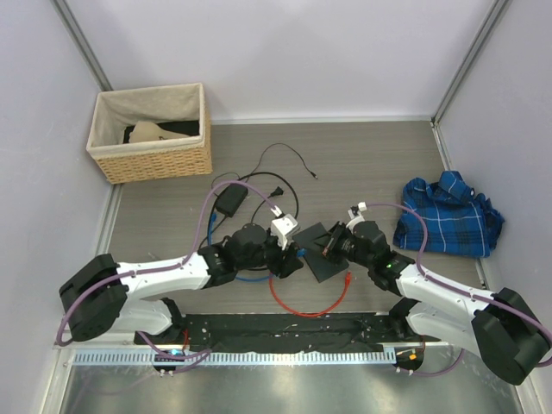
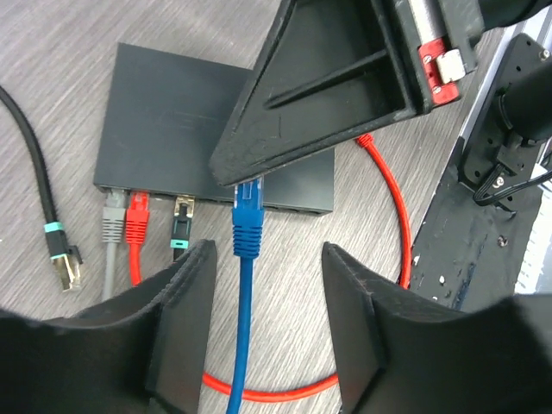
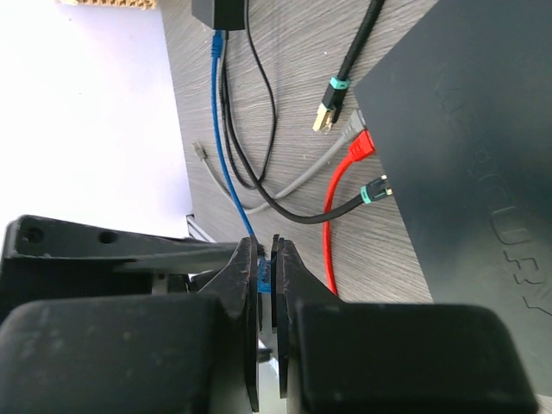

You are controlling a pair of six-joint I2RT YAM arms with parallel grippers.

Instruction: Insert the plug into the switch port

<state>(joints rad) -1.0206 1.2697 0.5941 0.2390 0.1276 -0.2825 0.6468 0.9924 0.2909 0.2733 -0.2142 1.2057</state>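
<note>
Your left gripper (image 2: 269,250) fills the bottom of its wrist view. Its two black fingers (image 2: 185,328) stand wide apart and hold nothing. A blue cable (image 2: 241,328) runs up between them without touching either. Your right gripper (image 3: 267,259) is pinched tight on the blue plug (image 2: 248,207) at that cable's end, with one broad finger (image 2: 319,86) reaching over the switch from above.

On the grey wood-grain table (image 1: 362,155), a wicker basket (image 1: 151,134) sits at the far left corner. A blue plaid cloth (image 1: 448,216) lies crumpled on the right. The switch (image 2: 172,112), a flat dark box, lies at the table's near middle, between your two grippers.

The blue plug is held in the air above the switch, so it is not seated. A red cable (image 2: 397,198) loops beside the switch.

Three plugs sit in ports left of the blue one: a grey plug (image 2: 112,220), a red plug (image 2: 136,216), and a black plug (image 2: 181,228) with a teal band. A loose gold-tipped plug (image 2: 62,263) on a black cord lies just left of them, apart from the switch.
</note>
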